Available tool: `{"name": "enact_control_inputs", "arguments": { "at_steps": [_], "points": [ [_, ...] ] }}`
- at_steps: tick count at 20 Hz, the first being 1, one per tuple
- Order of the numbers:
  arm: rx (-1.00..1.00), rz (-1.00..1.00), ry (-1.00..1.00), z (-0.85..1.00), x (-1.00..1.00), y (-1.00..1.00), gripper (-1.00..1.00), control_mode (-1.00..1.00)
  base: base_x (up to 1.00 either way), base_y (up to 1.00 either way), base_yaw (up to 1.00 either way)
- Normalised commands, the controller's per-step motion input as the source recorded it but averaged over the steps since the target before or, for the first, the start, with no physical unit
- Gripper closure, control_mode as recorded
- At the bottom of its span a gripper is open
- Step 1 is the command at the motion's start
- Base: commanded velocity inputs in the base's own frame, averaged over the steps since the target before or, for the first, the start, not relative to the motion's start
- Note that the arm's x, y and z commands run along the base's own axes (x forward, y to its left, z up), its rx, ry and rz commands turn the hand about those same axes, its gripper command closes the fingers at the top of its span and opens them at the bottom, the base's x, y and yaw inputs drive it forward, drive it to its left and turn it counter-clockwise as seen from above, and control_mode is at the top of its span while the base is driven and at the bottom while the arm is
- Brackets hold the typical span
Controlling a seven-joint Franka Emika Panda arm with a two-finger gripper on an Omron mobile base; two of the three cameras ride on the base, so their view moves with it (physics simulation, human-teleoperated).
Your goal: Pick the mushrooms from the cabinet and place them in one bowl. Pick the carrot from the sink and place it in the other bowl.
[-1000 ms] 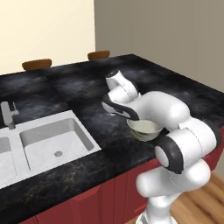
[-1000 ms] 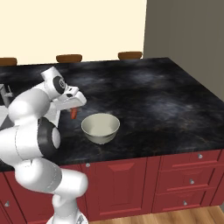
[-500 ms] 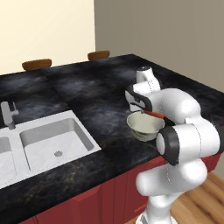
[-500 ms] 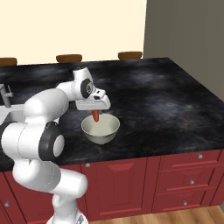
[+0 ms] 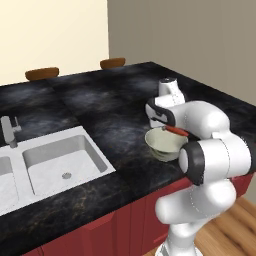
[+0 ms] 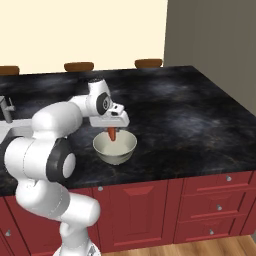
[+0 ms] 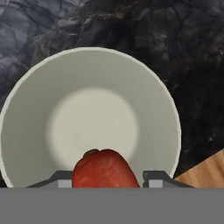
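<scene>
Carrot (image 6: 112,134) in pincer (image 6: 113,131), above cream bowl (image 6: 127,148)

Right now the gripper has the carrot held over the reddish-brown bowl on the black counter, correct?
Not quite: the bowl is cream-white, not reddish-brown. The right base view shows the gripper shut on the carrot, hanging over the cream bowl on the black counter. The hand view shows the bowl's pale inside below the carrot.

Hung in the gripper (image 6: 113,131): carrot (image 6: 112,134), above the bowl (image 6: 115,148) on counter (image 6: 175,125), sink (image 5: 55,165) well left
</scene>
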Motion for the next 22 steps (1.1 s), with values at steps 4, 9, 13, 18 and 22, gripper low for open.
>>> {"name": "enact_control_inputs", "arguments": {
  "at_steps": [4,9,13,18,22],
  "points": [
    [0.0,0.0,0.0,-0.26,0.4,0.0,1.0,-1.0,0.0,0.0,0.0],
    [0.0,0.0,0.0,-0.36,0.29,-0.01,1.0,-1.0,0.0,0.0,0.0],
    [0.03,0.0,-0.01,-0.33,0.23,-0.06,1.0,-1.0,0.0,0.0,0.0],
    [0.05,0.0,-0.02,-0.31,0.19,-0.04,1.0,-1.0,0.0,0.0,0.0],
    [0.05,0.0,-0.04,-0.3,0.24,0.0,1.0,-1.0,0.0,0.0,0.0]
  ]
}}
